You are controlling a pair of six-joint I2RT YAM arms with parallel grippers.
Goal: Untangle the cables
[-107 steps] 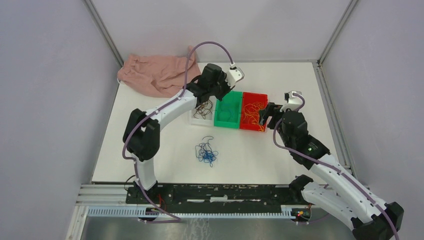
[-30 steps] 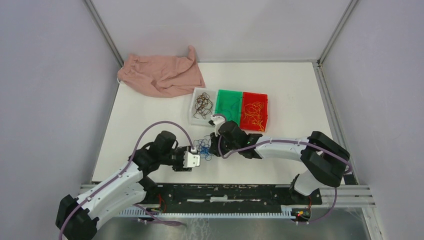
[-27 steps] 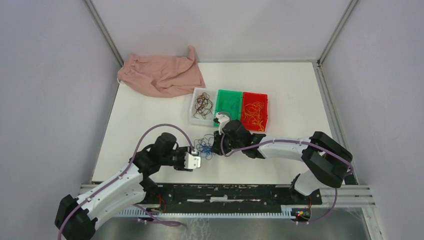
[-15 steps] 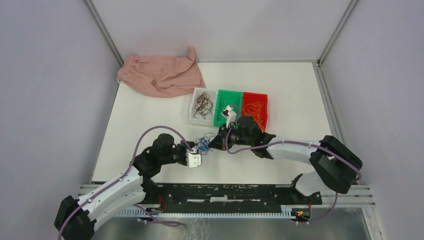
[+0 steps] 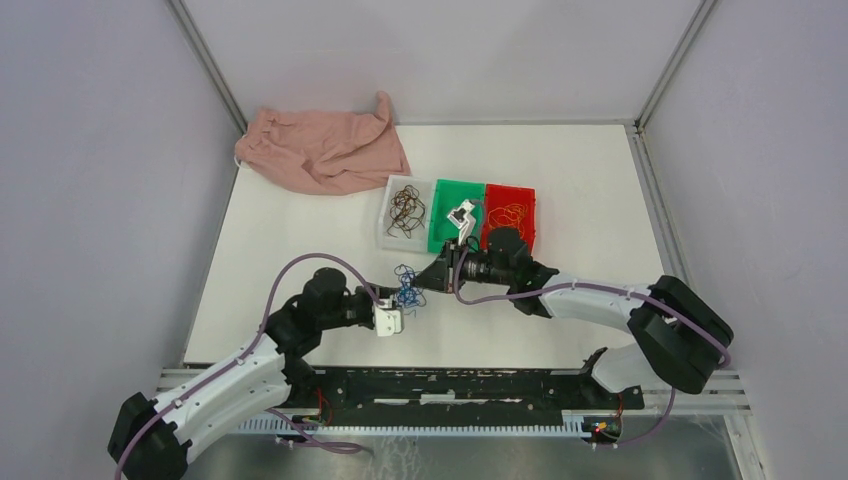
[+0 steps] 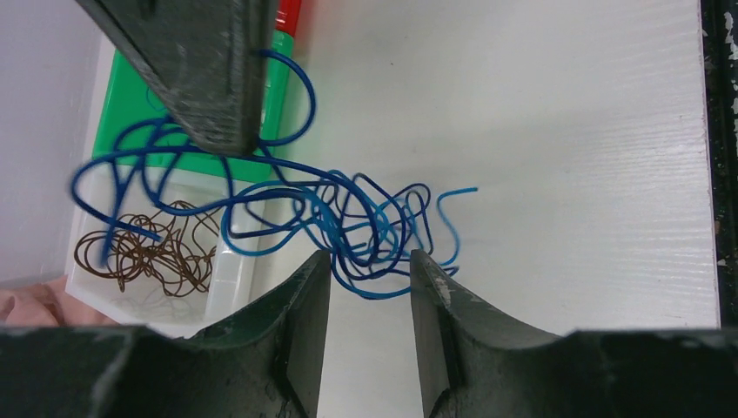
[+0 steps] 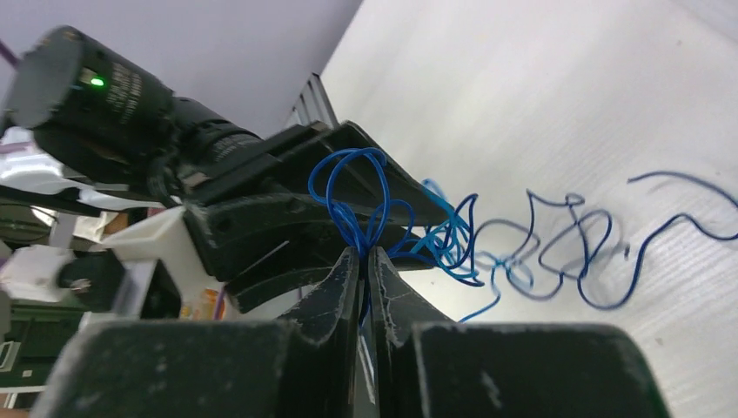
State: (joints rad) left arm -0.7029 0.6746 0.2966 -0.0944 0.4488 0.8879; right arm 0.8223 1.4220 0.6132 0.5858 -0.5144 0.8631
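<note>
The blue cables [image 5: 407,290] form a loose tangle held above the white table in front of the bins. My right gripper [image 5: 441,272] is shut on a few blue strands [image 7: 361,196] and holds that side of the tangle up. In the left wrist view the blue cables [image 6: 348,213] stretch from the right gripper's dark finger [image 6: 200,70] down to my left gripper [image 6: 370,261]. Its jaws stand apart, with the lowest blue loop dipping between the tips. Brown cables [image 5: 405,208] lie in the white bin [image 5: 384,236]. Yellow-orange cables [image 5: 512,216] lie in the red bin [image 5: 528,240].
A green bin [image 5: 440,243] sits between the white and red bins, with the right wrist's camera mount over it. A pink cloth [image 5: 320,150] is bunched at the table's back left corner. Metal rails run along the near edge below the arm bases.
My right gripper has pulled up and back toward the bins with blue strands in it, stretching the tangle. My left gripper's jaws have narrowed a little at the tangle's near side.
</note>
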